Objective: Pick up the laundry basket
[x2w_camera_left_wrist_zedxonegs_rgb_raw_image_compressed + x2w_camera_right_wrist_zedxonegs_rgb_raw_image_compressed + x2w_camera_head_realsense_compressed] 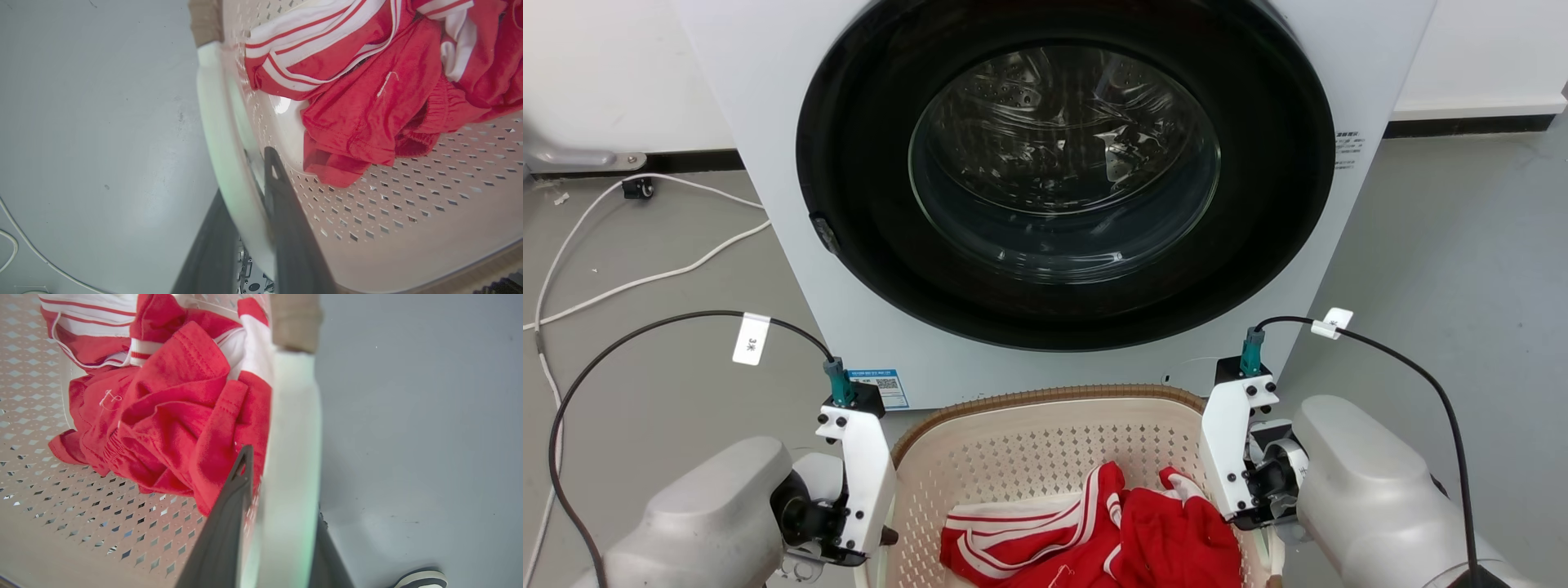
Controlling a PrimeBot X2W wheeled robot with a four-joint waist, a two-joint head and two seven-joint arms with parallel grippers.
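The laundry basket [1029,457] is cream with small holes, a brown woven-look rim and white side handles. It sits right below me, in front of the washing machine. Red and white clothes [1094,531] lie inside it. My left gripper [245,175] is shut across the basket's left white handle [220,134], with one dark finger [282,192] inside the wall and the other outside. My right gripper [284,482] is shut across the right white handle [294,428] in the same way, its inner finger [233,506] against the red cloth. Both pale forearms flank the basket in the head view.
A white front-loading washing machine [768,163] with a closed round glass door [1062,163] stands just beyond the basket. White cables [645,278] trail over the grey floor at the left. A shoe [416,577] shows on the floor beside the right handle.
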